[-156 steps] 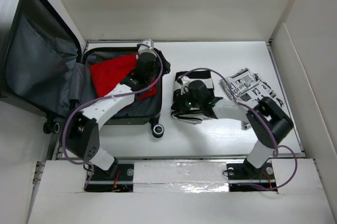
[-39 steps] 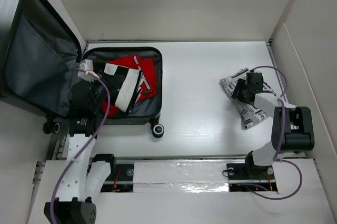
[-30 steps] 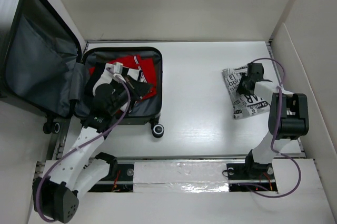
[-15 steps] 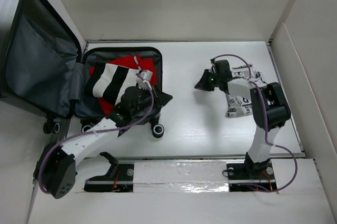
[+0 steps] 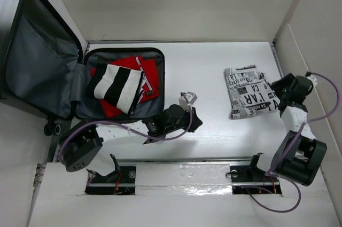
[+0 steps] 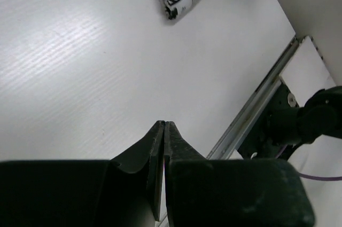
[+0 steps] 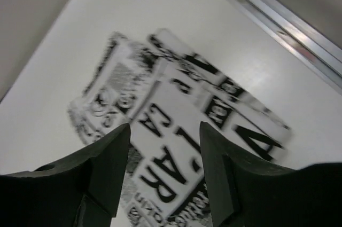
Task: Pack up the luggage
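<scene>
Newsprint-patterned cloth [image 5: 250,98] lies flat on the worktop [image 5: 214,61], well apart from the luggage [image 5: 37,67]. My right hand [image 5: 277,85] has pulled back from the cloth's left side to its right edge, where it hangs with fingers spread wide and empty. My left hand [image 5: 195,124] has come away from the luggage and swung out low over the bare worktop between luggage and cloth, its fingers pressed together on nothing. The luggage lies open at the left, lid leaning back, with the striped cloth [image 5: 118,84] on the red cloth [image 5: 151,72] inside. I judge those two packed and the printed one still to fetch. The overhead view gives this layout. The right wrist view shows the print framed between my open fingers, and the left wrist view shows shut tips and only a corner of the cloth far ahead.
</scene>
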`<state>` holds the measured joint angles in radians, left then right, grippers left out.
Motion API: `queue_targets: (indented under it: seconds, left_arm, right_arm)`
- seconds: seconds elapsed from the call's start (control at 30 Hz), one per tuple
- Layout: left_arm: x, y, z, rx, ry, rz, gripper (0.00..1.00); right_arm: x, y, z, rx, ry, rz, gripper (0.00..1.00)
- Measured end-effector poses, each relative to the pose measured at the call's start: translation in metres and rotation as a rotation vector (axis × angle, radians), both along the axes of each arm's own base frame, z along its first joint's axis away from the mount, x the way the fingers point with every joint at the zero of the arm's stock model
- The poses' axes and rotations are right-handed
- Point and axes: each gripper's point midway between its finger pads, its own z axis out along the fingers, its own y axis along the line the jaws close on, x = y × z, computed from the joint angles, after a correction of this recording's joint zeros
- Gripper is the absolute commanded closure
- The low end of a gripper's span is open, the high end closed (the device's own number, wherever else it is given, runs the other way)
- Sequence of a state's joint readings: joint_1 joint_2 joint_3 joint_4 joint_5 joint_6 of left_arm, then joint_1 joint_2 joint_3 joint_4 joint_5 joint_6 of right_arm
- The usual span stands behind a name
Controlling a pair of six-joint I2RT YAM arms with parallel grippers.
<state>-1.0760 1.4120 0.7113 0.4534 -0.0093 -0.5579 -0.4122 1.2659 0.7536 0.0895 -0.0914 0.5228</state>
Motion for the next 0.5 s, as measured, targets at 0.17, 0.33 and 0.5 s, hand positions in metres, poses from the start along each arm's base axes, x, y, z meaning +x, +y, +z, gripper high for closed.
queue_targets:
  seconds: [0.17, 0.33, 0.5]
  left_arm:
    - [-0.030, -0.019, -0.002, 0.004, -0.009, -0.085, 0.91]
    - [-0.046, -0.029, 0.005, -0.028, -0.022, -0.127, 0.83]
    - [-0.046, -0.030, 0.006, -0.033, -0.026, -0.122, 0.69]
  right_arm:
    - [-0.037, -0.031, -0.066, 0.071, 0.183, -0.107, 0.19]
    - [-0.030, -0.035, -0.104, 0.158, 0.292, -0.045, 0.13]
    - [-0.015, -0.023, -0.109, 0.221, 0.238, 0.069, 0.26]
